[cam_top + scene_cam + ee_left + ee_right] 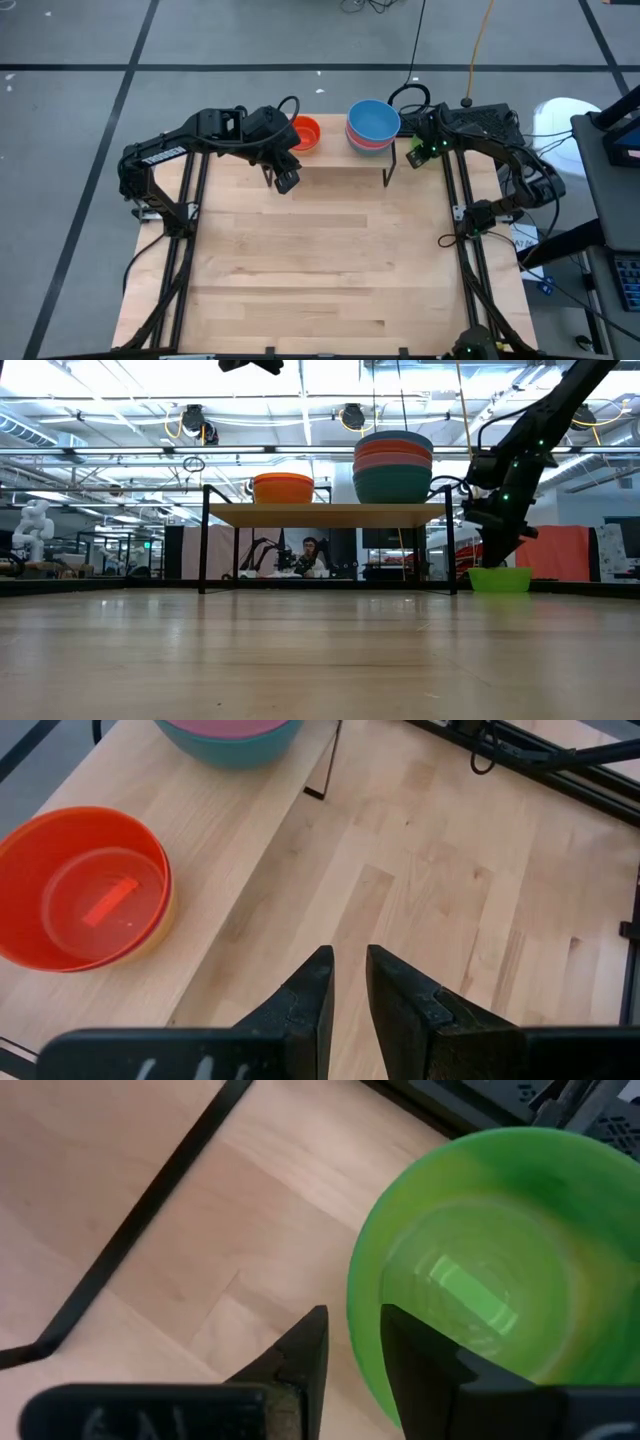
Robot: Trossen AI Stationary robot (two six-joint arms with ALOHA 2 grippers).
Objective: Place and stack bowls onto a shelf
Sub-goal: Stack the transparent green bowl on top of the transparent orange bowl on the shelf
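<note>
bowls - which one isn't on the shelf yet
The green bowl. It sits on the tabletop beside the shelf, under the right gripper, while the orange stack and blue-topped stack rest on the shelf.

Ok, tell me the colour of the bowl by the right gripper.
Green bowl, clearest in the right wrist view, with the right gripper at its rim.

Probably a robotics lab: ceiling pipes (120, 452), white humanoid robot (30, 528).

Both arms (200, 135) were dark w/ black cables; left had a white label (160, 153), right arm (480, 125) showed green LEDs (418, 152).
</note>
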